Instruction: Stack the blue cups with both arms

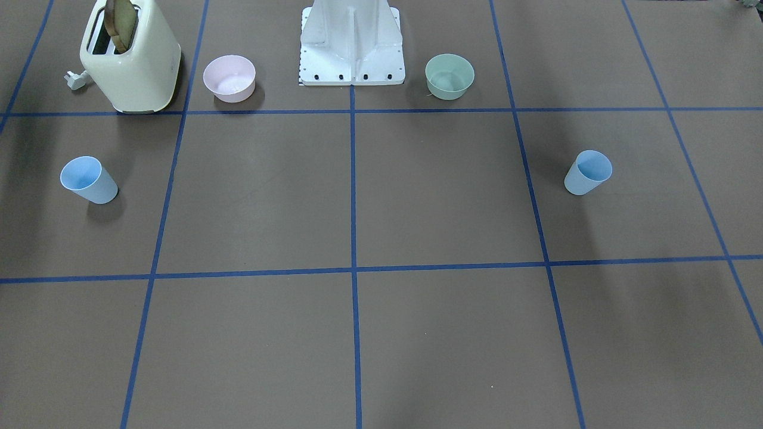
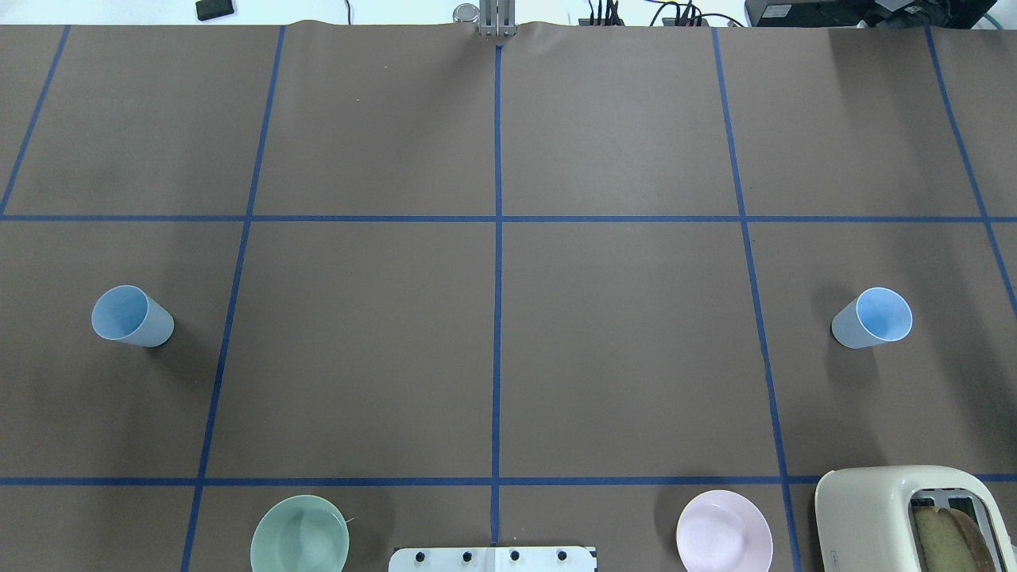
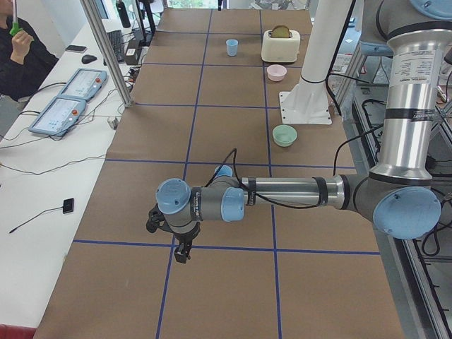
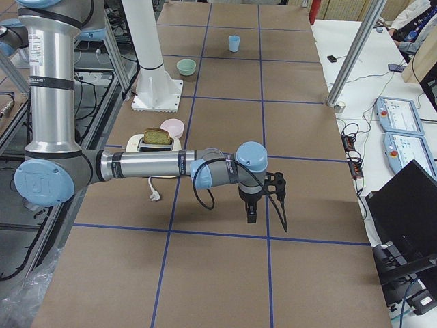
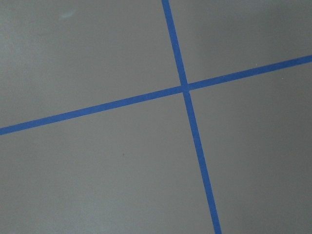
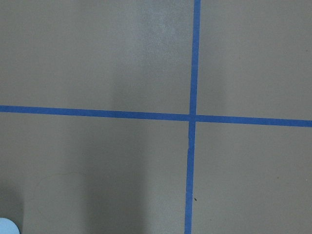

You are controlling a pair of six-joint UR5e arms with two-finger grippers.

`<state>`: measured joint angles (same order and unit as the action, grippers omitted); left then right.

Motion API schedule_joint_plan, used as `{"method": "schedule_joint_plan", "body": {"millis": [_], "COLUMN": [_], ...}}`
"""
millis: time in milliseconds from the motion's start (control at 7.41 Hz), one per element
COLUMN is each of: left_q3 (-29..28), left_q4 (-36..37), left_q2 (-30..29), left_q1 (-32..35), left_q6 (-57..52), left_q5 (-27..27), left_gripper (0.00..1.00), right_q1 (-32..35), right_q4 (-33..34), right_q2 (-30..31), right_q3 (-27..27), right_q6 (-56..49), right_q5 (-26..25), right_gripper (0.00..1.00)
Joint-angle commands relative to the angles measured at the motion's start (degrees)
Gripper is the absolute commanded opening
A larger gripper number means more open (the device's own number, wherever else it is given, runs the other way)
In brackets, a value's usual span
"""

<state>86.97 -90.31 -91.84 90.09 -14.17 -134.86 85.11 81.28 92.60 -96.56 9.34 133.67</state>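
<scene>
No text, brand or number is legible; the label (image 3: 412, 67) on the left arm (image 3: 402, 134) is too small to read.

Sky-blue cups (image 2: 133, 316) (image 2: 871, 318), pink bowl (image 2: 724, 531), mint bowl (image 2: 299, 535), cream toaster (image 2: 866, 516), blue-gridded brown table (image 2: 620, 357)

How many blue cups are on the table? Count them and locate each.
2. The left cup stands upright on the robot's left side, past the green bowl; the right cup stands upright on its right side, past the toaster. None seems hidden.
</scene>
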Motion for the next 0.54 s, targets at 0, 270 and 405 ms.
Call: {"method": "schedule_joint_plan", "body": {"millis": [0,270,405], "left_q3": [0.0,1.1,1.8], "left_q4": [0.0,0.0,-1.2], "left_q2": [0.0,-0.3,-0.4], "left_q1": [0.0,-0.1,-0.4], "left_q6": [0.0,0.1,3.8], "left_q5": [0.0,0.0,0.0], "left_gripper": [0.99,0.99,0.99], "right_q1": [0.0,-0.5,-3.2], "right_q4": [0.0,-0.1,-0.2], "right_q2": [-1.0,-1.5,-2.2], "right_q3": [-0.9,-1.0,-1.4], "right_q6": [0.1,0.7,0.9], "right_q5": [0.3,0.4,0.1], "right_gripper": [1.0,1.0,1.0]}}
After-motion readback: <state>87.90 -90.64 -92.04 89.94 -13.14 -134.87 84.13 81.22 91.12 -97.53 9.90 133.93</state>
